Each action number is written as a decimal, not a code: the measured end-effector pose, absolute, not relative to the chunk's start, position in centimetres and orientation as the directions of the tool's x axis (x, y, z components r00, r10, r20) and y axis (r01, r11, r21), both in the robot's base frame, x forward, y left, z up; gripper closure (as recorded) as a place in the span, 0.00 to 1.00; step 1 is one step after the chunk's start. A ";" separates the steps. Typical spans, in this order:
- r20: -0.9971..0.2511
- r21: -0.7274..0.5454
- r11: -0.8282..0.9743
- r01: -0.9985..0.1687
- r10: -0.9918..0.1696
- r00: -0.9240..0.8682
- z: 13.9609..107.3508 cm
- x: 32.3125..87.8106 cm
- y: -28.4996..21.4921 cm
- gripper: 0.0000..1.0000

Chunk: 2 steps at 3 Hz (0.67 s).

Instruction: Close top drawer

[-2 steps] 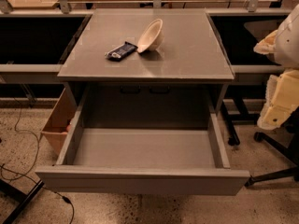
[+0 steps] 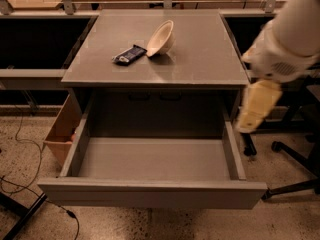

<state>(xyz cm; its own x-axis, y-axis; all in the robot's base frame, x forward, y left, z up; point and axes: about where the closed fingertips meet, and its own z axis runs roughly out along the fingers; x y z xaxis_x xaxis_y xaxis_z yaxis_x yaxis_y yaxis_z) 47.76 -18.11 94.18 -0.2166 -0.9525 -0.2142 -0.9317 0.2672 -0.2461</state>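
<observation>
The top drawer (image 2: pixel 150 159) is pulled far out of the grey cabinet (image 2: pixel 150 79). It is wide and shallow, with a smooth grey floor, low side walls and a plain flat front panel (image 2: pixel 150 194) nearest the camera. Nothing lies in it. My gripper (image 2: pixel 255 109), cream-coloured, hangs from the white arm (image 2: pixel 290 39) at the right. It is in the air just above and outside the drawer's right side wall (image 2: pixel 234 149), pointing down, and touches nothing.
On the cabinet top lie a tipped white bowl (image 2: pixel 161 38) and a dark snack packet (image 2: pixel 129 54). A cardboard box (image 2: pixel 62 131) stands on the floor left of the drawer. Chair legs (image 2: pixel 295 169) are at the right, cables (image 2: pixel 20 184) at the left.
The arm and gripper have moved left and forward, from the frame's right edge to beside the drawer's right wall. The drawer stands as open as before.
</observation>
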 end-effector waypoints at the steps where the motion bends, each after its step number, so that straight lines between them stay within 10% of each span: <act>1: -0.231 -0.245 0.261 -0.934 -0.951 -0.205 85.9 57.2 -9.7 0.00; 2: -0.245 -0.243 0.256 -0.936 -0.949 -0.196 78.6 65.4 -2.2 0.00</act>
<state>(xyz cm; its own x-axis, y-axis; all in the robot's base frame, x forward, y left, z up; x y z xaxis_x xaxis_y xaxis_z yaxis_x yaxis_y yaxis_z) 65.44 -2.25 78.58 -0.1960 -0.9494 -0.2454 -0.9357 0.2559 -0.2429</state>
